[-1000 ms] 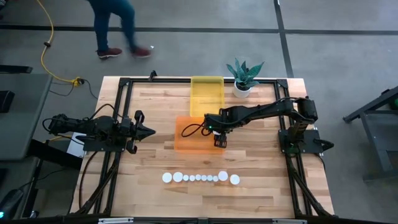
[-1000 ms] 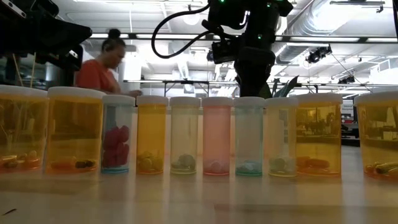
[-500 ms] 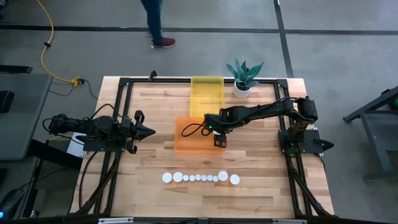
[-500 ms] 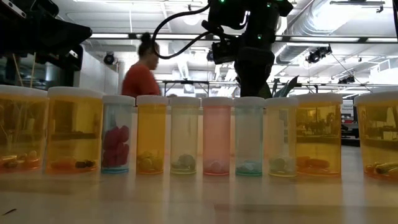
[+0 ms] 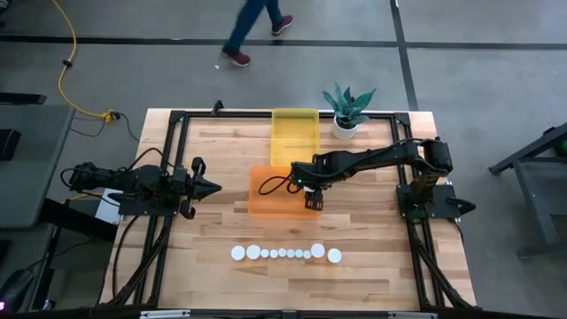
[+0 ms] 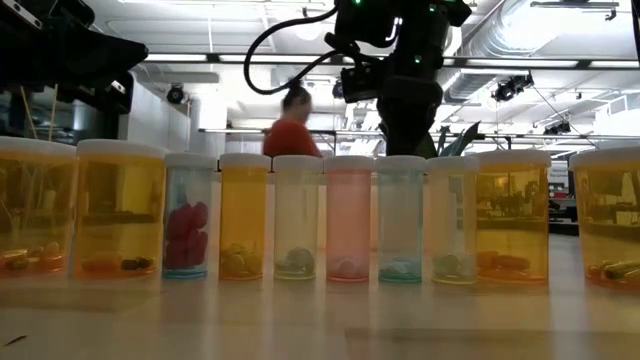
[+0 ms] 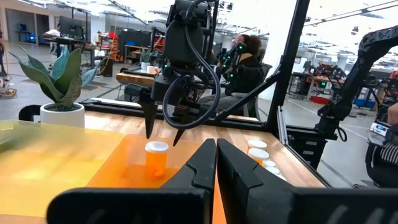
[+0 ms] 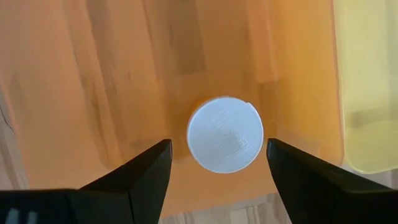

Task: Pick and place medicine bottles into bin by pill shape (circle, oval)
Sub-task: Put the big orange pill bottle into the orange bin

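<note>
Right wrist view reveals a white-capped medicine bottle [image 8: 225, 142] standing upright inside the orange bin [image 8: 93, 93], directly beneath the right gripper [image 8: 219, 163], whose fingers are spread wide to either side of the cap without touching it. That bottle is confirmed in the left wrist view [image 7: 156, 158], where its orange body is seen below the open fingertips. It is hidden by the arm in the high view, where only the orange bin [image 5: 266, 197] touching the yellow bin [image 5: 295, 135] is recorded. A row of ten bottles [image 5: 286, 253] is noted near the table's front edge; their coloured bodies are shown best in the low view [image 6: 300, 215]. The left gripper [image 5: 213, 187] is held closed, well apart at the left side.
</note>
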Tool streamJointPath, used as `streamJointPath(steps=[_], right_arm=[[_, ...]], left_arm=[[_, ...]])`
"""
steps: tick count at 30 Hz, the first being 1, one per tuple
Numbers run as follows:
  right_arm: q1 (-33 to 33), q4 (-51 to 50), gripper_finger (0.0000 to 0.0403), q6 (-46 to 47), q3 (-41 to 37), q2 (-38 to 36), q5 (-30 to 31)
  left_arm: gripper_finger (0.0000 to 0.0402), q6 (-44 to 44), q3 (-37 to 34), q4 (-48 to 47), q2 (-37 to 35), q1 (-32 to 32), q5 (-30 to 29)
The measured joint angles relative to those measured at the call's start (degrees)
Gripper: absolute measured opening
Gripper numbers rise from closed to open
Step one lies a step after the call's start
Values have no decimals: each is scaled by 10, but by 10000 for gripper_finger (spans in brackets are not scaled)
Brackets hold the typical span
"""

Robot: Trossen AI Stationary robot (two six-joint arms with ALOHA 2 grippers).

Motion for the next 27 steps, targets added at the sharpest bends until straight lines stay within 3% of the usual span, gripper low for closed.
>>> streamJointPath(steps=[16, 27], right_arm=[[0, -19, 256, -51, 0, -10, -9], [8, -44, 256, -39, 0, -85, -14]], left_arm=[[5, 0, 0, 0, 0, 0, 0], [5, 0, 0, 0, 0, 0, 0]])
